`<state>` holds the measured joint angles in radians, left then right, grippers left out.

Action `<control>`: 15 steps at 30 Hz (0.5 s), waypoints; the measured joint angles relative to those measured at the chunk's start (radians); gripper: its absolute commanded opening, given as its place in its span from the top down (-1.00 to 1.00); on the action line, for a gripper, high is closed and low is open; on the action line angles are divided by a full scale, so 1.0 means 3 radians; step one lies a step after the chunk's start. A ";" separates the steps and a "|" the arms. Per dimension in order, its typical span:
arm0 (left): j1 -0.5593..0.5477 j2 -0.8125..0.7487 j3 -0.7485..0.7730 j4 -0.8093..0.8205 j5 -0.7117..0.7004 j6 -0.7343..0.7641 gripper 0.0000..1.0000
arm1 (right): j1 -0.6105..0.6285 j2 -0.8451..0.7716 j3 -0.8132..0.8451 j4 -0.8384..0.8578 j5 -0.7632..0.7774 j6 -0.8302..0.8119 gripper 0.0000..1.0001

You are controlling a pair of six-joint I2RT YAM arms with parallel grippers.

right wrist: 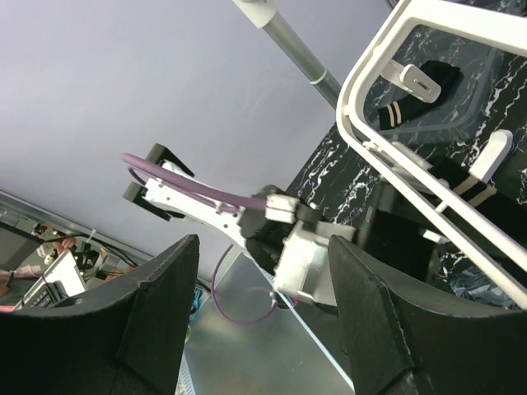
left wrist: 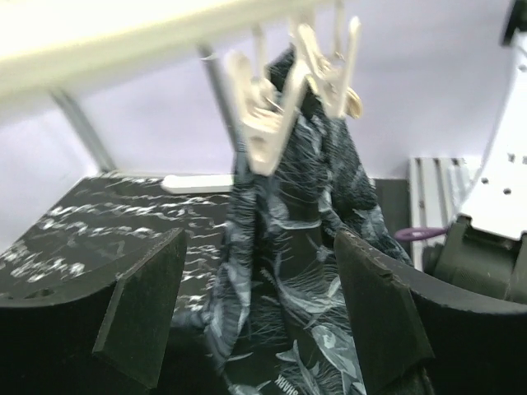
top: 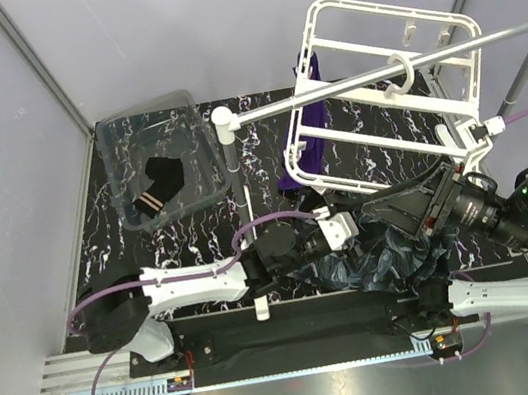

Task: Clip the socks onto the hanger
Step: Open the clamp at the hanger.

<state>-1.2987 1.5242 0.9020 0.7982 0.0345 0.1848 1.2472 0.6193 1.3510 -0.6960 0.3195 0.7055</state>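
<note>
The white hanger hangs by its hook from a grey rod. A purple sock hangs at its left side. A dark fish-patterned cloth hangs from white clips under the hanger's bar; it also shows in the top view. My left gripper is open, its fingers on either side of this cloth and apart from it; in the top view it is below the hanger. My right gripper is open and empty, and sits beside the hanger's near edge.
A clear bin at the back left holds a black striped sock, also seen through the hanger frame in the right wrist view. The grey rod spans grey posts. Grey walls close in the back.
</note>
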 measured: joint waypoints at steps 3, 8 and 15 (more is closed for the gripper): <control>0.0006 0.0156 0.0004 0.0181 0.0188 0.0005 -0.56 | 0.0000 0.0003 0.0060 0.0000 -0.0018 -0.0020 -0.43; 0.0000 0.0303 0.0005 0.0511 0.0326 -0.0027 -0.52 | 0.0000 0.0005 0.0100 0.0001 -0.0070 -0.0038 -0.43; 0.0000 0.0324 0.0083 0.0848 0.0429 -0.0217 -0.31 | 0.0000 0.0027 0.0102 0.0001 -0.0098 -0.0043 -0.43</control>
<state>-1.2987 1.6215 0.9268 1.0527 0.1631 0.1196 1.2472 0.6273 1.3815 -0.6956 0.2901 0.6926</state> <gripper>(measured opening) 0.685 0.714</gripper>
